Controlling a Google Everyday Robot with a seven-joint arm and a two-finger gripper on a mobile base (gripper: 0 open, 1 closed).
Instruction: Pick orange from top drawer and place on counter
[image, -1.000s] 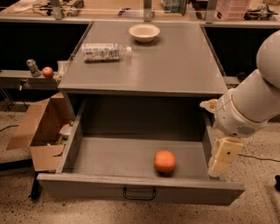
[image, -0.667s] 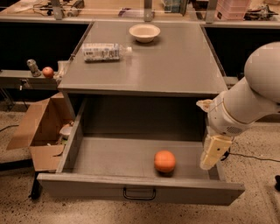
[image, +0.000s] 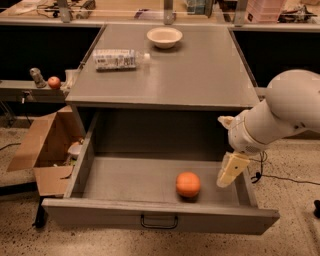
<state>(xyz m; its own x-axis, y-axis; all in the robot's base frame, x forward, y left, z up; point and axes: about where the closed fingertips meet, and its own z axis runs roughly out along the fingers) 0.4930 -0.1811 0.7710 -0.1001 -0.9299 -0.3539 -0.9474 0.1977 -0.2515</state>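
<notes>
One orange (image: 188, 184), sitting on the floor of the one top drawer (image: 100, 214), front-right area, near the front wall, untouched. Drawer is pulled fully open, one dark handle (image: 159, 221) centred on its front. One counter (image: 200, 75) above it, carrying one white bowl (image: 164, 36) at the back centre and one plastic bottle (image: 117, 59) lying on its side at the back left, the two well apart. One small red fruit (image: 54, 82) on a side ledge to the left of the cabinet. One open cardboard box (image: 40, 145) on the floor at left, just beside the drawer. One arm (image: 280, 112), white, coming in from the right edge, bent downward over the drawer's right side. One gripper (image: 226, 179), cream-coloured, pointing down and slightly left into the drawer, tip just right of the orange, apart from it, holding nothing. Whether the gripper is wide or narrow: wide.
</notes>
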